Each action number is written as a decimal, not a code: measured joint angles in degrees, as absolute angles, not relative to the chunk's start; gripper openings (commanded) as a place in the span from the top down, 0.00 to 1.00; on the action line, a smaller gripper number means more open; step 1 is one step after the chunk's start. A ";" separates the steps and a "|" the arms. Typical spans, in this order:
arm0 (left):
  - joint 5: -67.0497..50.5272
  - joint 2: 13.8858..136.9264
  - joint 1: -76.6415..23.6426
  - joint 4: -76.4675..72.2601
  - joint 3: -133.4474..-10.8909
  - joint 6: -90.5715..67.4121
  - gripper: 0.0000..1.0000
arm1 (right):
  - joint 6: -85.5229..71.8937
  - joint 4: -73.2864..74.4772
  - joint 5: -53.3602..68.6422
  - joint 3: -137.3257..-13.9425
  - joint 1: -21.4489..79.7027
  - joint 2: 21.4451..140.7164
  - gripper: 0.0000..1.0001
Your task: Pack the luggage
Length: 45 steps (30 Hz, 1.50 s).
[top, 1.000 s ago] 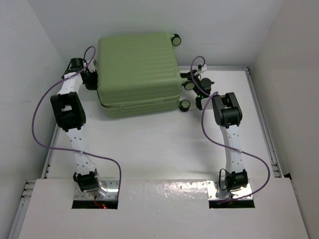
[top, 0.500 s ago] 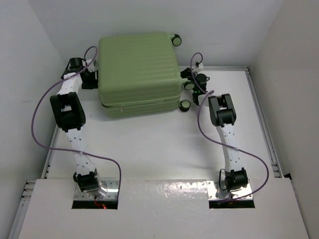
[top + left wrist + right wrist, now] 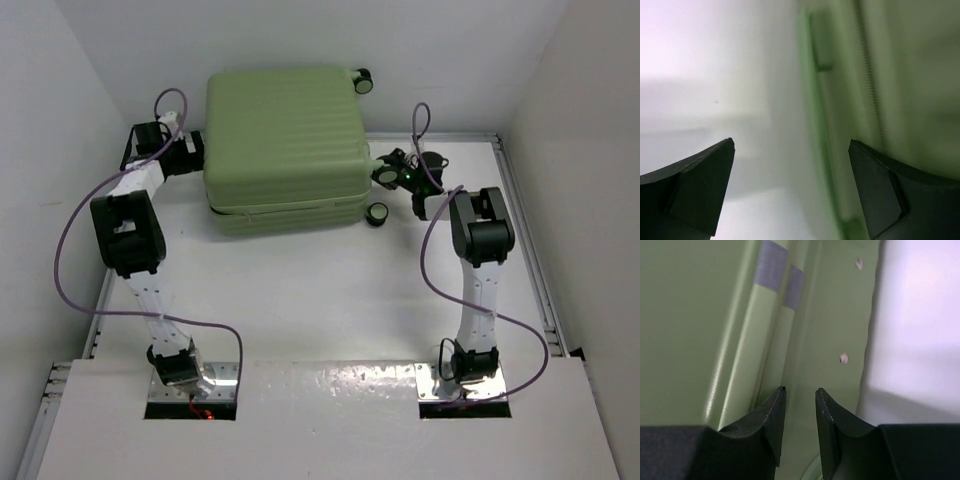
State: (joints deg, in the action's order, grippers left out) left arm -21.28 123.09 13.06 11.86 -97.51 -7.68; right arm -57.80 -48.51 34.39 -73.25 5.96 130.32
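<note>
Though the case (image 3: 283, 135) lies shut, I'd zip next: left gripper (image 3: 791, 144) gapes at nine o'clock; right gripper (image 3: 800, 389), at three, barely parted, seemingly empty.

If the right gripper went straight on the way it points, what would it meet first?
The large pale-green ribbed hard-shell suitcase: the right gripper points at its side wall beside the zipper seam, nothing between. Its fingers look close to the shell, though depth is unclear.
</note>
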 measured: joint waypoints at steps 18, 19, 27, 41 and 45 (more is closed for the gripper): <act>-31.42 84.60 25.45 4.51 -68.16 -21.28 0.00 | -59.61 -38.02 42.15 -54.61 21.19 113.56 0.69; -32.27 83.40 26.52 5.37 -66.94 -21.02 0.00 | -58.35 -36.99 44.21 -53.91 23.81 111.79 0.67; -31.83 78.28 29.74 12.49 -56.93 -21.52 0.00 | -38.41 -17.06 41.76 -45.01 31.00 84.07 0.58; -25.67 78.63 30.89 8.23 -47.18 -31.59 0.03 | -38.89 -16.21 22.87 -77.49 2.87 110.28 0.67; -25.26 80.77 29.47 8.49 -49.82 -28.27 0.03 | -42.81 -15.90 21.52 -106.15 2.52 134.78 0.62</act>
